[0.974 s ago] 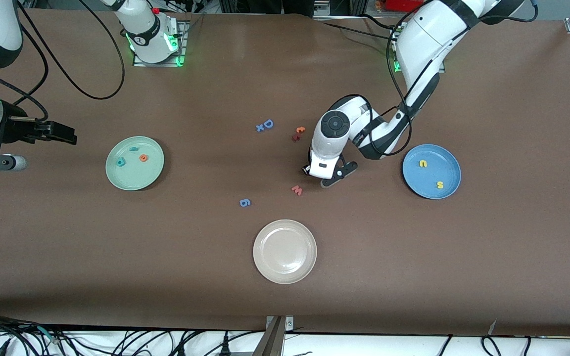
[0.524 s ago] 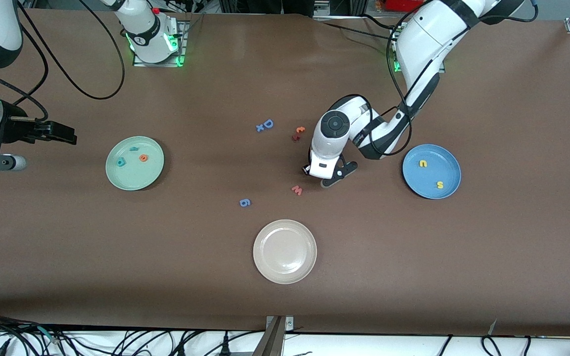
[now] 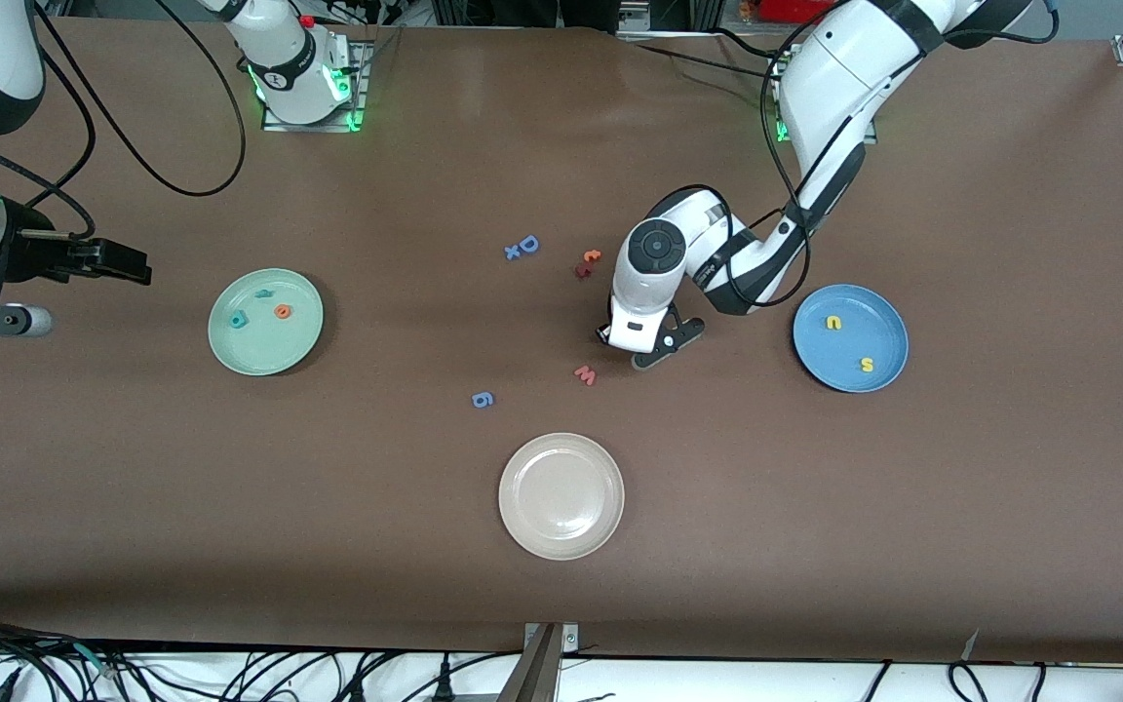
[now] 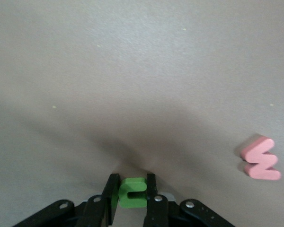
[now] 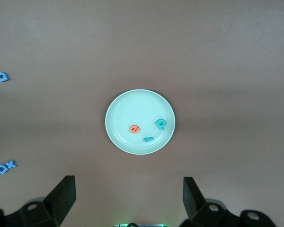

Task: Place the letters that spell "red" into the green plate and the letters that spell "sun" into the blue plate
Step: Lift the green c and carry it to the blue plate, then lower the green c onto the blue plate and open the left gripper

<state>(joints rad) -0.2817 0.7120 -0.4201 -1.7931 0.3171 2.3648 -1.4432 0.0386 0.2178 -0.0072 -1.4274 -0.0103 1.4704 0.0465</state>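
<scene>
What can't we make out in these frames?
- Front view: the left gripper and the green foam letter it pinches are hidden under the wrist body.
- Left wrist view: the letter's sides are partly hidden by the gripper fingers.
- Front view: the teal foam letters on the pale green plate are too small to read.

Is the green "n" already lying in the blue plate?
No: the blue plate holds only the yellow "u" and "s", while the left gripper is shut on the green "n".
</scene>
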